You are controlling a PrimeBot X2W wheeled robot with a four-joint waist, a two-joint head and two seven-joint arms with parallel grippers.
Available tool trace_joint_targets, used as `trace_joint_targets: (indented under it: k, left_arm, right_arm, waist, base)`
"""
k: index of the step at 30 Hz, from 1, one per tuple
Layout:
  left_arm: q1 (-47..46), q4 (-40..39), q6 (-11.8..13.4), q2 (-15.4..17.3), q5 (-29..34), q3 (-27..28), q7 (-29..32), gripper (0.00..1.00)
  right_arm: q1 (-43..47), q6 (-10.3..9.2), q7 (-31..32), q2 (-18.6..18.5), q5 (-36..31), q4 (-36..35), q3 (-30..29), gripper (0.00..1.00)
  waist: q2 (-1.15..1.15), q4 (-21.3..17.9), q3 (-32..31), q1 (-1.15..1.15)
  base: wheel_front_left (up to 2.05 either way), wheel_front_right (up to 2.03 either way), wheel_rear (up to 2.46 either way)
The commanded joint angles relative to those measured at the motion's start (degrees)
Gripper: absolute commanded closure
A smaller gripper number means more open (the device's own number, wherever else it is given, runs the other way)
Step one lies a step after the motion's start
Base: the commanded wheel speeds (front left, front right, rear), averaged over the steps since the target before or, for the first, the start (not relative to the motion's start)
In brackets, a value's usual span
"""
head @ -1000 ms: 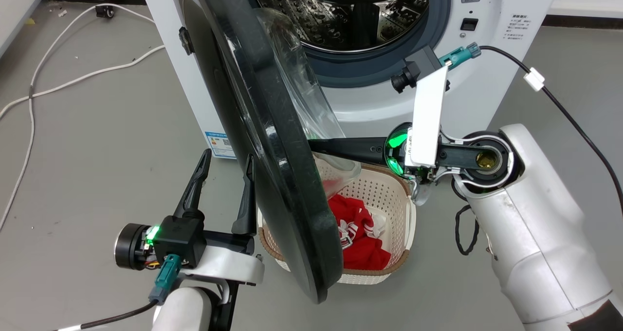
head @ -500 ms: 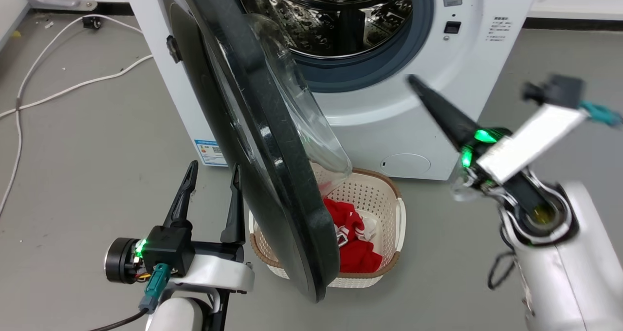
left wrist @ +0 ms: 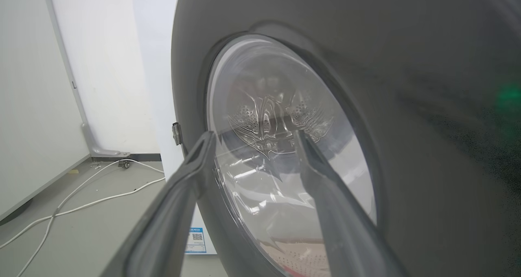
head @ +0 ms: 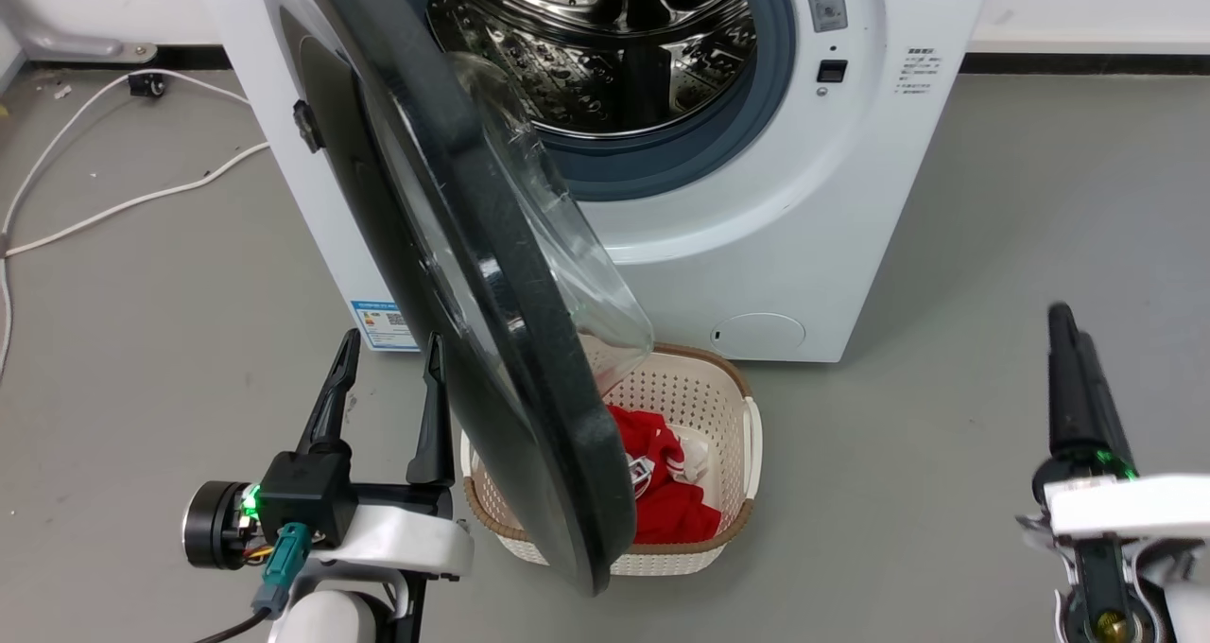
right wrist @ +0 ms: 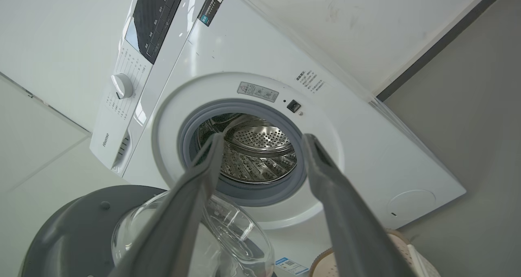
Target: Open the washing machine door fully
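Note:
The white washing machine (head: 803, 227) stands ahead, its steel drum (head: 605, 47) exposed. The washing machine door (head: 492, 274), glossy black with a clear glass bowl, hangs swung out toward me on its left hinge, roughly edge-on. My left gripper (head: 389, 350) is open just left of the door's outer face, whether touching I cannot tell. In the left wrist view that gripper (left wrist: 254, 133) points at the door (left wrist: 407, 65). My right gripper (head: 1068, 326) is at the lower right, far from the door. In the right wrist view it (right wrist: 263, 138) is open and empty, facing the washing machine (right wrist: 354, 146) and door (right wrist: 81, 224).
A cream perforated basket (head: 728, 388) holding red clothes (head: 662, 492) sits on the floor under the door's lower edge. White cables (head: 123, 199) trail across the grey floor at the left. Open floor lies to the right of the machine.
My right arm has pulled away from the door's inner side, swinging out to the lower right. The head camera has shifted. The door's angle and my left gripper look unchanged.

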Motion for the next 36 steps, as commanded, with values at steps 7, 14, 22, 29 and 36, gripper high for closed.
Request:
trace_joint_targets:
  k: [7,14,22,29,36]
  left_arm:
    - [1.23,-0.14,-0.18,-0.03,0.3,1.37,-0.14,0.0]
    - [0.75,-0.5,-0.43,-0.03,0.55,1.79,-0.14,0.0]
    - [0.11,-0.54,-0.88,-0.03,1.18,2.23,-0.14,0.0]
    - [0.07,-0.61,-1.08,-0.03,1.47,2.47,-0.14,0.0]
    - [-0.14,-0.58,-1.2,-0.03,1.66,2.77,-0.14,0.0]
  right_arm:
    - [3.62,0.0,-6.06,0.87,-19.35,-2.37,-4.22,0.0]
    - [4.9,-0.01,-7.43,1.07,-40.7,-8.58,-4.6,0.0]
    - [7.66,-0.01,-7.52,1.1,-54.53,-11.48,-1.73,0.0]
    - [9.36,-0.02,-7.7,1.09,-54.2,-7.27,-1.27,0.0]
    - [8.4,-0.02,-8.25,1.09,-53.43,-5.09,-1.2,0.0]
  waist:
    - [0.0,-1.4,-0.48,0.0]
    - [0.0,-1.44,-0.26,0.0]
    - [0.0,-1.28,0.07,0.0]
    - [0.0,-1.53,0.26,0.0]
    - [0.0,-1.87,0.46,0.0]
  base:
    - [0.0,0.0,0.0]
    - [0.0,0.0,0.0]
    - [0.0,0.0,0.0]
    - [0.0,0.0,0.0]
    - [0.0,0.0,0.0]
